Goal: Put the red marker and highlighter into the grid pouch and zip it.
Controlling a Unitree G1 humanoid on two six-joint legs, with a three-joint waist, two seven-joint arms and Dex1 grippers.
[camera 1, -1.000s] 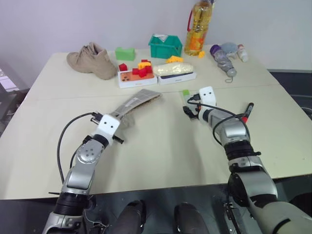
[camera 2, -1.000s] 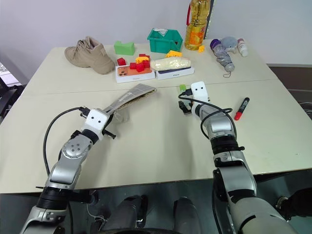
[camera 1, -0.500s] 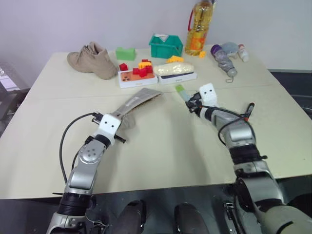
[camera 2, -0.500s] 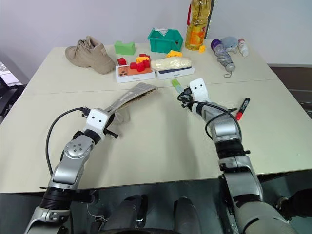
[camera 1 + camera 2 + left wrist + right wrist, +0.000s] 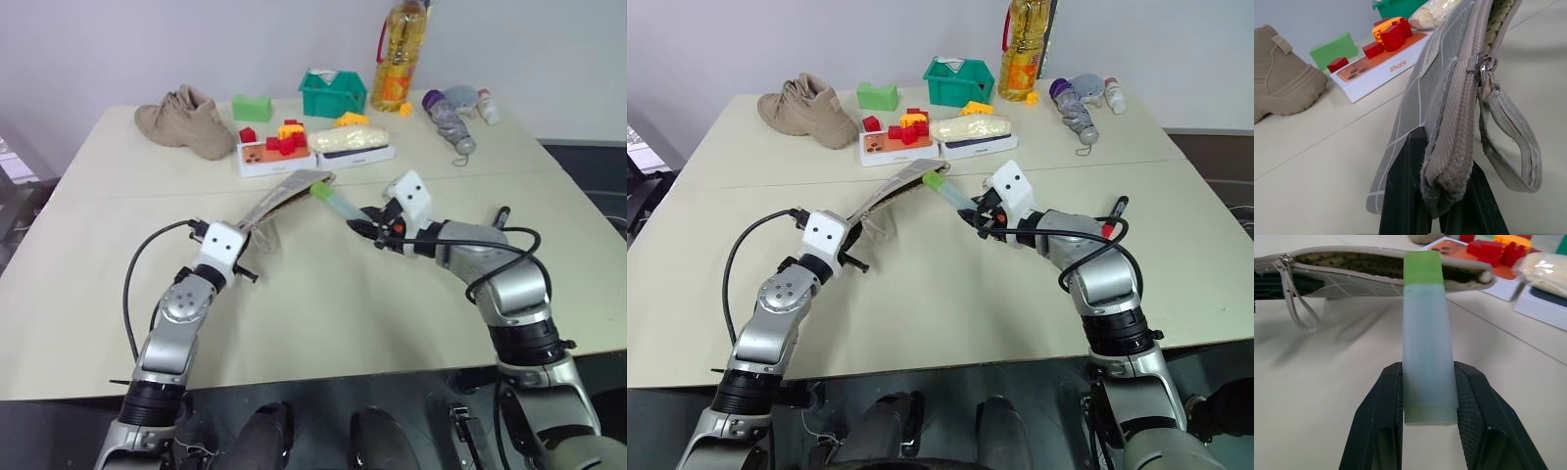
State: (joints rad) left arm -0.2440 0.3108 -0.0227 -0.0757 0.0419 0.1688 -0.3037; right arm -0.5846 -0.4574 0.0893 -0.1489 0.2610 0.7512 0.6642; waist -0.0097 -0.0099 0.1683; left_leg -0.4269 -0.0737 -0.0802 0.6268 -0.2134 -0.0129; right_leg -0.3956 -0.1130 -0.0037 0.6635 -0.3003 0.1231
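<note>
- My left gripper [image 5: 243, 257] is clamped on the near end of the pouch [image 5: 892, 192], pinching the fabric at its closed corner and holding it up off the table [image 5: 323, 313], mouth edge on top
- The pouch is soft grey cloth with white grid lines; it sags between my grip and its far end, so I judge it floppy and light, with nothing stiff to push against
- The mouth gapes along most of its length in the right wrist view, dotted lining showing; the zipper pull [image 5: 1485, 66] with its beige tab [image 5: 1299, 312] sits near my held end
- My right gripper [image 5: 978, 215] is closed on the highlighter [image 5: 1426, 335], both black fingers [image 5: 1380, 418] flat against the pale body near its tail, green cap [image 5: 935, 181] leading
- The cap is right at the pouch mouth, just in front of the opening; I cannot tell if it touches the lip
- The highlighter looks like smooth hard plastic, light and rigid; held by the tail it could pivot or slip if the cap catches the cloth, so I judge a gentle, straight entry is best
- The marker [image 5: 501, 217] lies on the table beyond my right forearm, well apart from the pouch; round and smooth, likely to roll, best taken across its middle
- For zipping, the tab is the obvious hold, limp but easy to pinch
</note>
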